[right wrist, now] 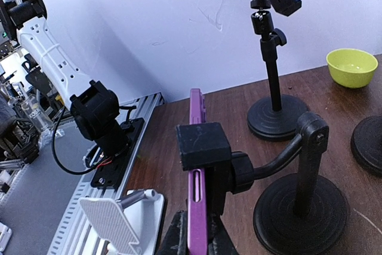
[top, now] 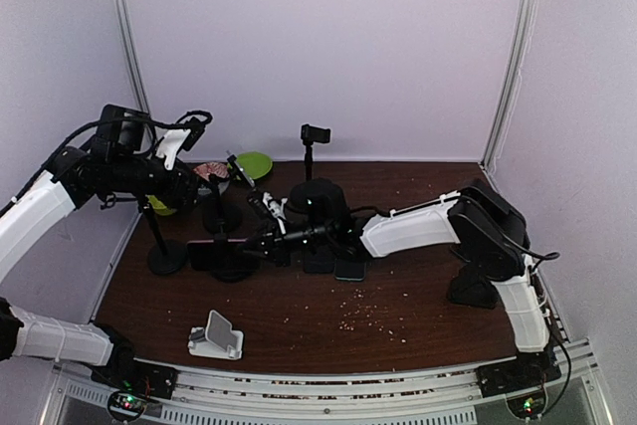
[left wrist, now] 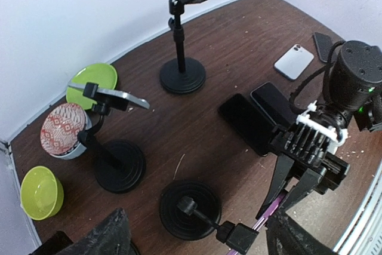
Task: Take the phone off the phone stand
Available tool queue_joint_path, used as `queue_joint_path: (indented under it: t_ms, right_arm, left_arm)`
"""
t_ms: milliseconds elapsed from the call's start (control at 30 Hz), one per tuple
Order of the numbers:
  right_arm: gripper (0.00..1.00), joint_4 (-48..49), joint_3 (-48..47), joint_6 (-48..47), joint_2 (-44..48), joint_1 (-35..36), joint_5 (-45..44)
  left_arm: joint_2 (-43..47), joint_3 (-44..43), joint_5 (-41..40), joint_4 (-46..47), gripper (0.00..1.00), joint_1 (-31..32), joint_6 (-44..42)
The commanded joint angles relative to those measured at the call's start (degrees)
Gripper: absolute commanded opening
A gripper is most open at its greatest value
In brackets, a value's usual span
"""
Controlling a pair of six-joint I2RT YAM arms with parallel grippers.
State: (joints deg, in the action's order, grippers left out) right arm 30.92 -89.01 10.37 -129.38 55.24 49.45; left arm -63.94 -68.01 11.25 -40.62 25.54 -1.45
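While the slim purple phone [right wrist: 196, 174] is held on edge in the square black clamp [right wrist: 203, 146] of the black round-based phone stand [right wrist: 301, 210], the right fingers [right wrist: 172, 236] are seen closed against its two faces just below that clamp. The left fingers [left wrist: 110, 236] are spread apart and empty, carried high above the stand and well clear of it. Removal is judged not yet done, since the phone is seated in the clamp. Trouble is most to be expected from the clamp's hold. Should the phone be pulled across the clamp rather than along its opening, the whole stand could be dragged or tipped on the dark brown wooden counter [right wrist: 227, 108], as its base is braced by nothing. A slip is also possible, because only a narrow strip of the smooth phone is pinched. The two dark phones lying flat [left wrist: 246, 122] near the stand could be struck if release comes with a jerk.
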Motion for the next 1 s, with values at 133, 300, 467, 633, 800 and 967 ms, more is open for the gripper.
queue_joint_path:
  t_ms: [133, 300, 467, 633, 800, 967]
  right_arm:
    - [0.00, 7.9, 13.2, 1.8, 12.9, 0.5, -1.2]
    - [0.00, 9.5, 21.6, 1.5, 20.0, 0.5, -2.9]
    - [0.00, 8.4, 29.3, -1.6, 26.8, 0.5, -5.4]
    - [0.00, 5.0, 35.3, -4.3, 33.4, 0.4, -9.2]
    - [0.00, 3.7, 42.9, -6.3, 41.8, 0.4, -14.9]
    - [0.00, 2.9, 47.8, -8.3, 46.8, -0.6, -18.4]
  left_arm:
    - [-1.2, -9.2, 12.4, -5.2, 0.82, -0.3, -3.1]
    - [-1.4, -9.7, 17.2, -4.8, 0.82, -0.4, -0.4]
    - [-1.7, -10.1, 19.8, -3.9, 0.80, 0.9, 1.8]
    - [-0.3, -6.7, 22.2, 1.5, 0.79, 4.0, 2.5]
    - [-1.6, -4.5, 22.6, 5.5, 0.79, 7.3, 2.1]
    - [-4.7, -6.3, 24.7, 7.6, 0.79, 9.9, -1.6]
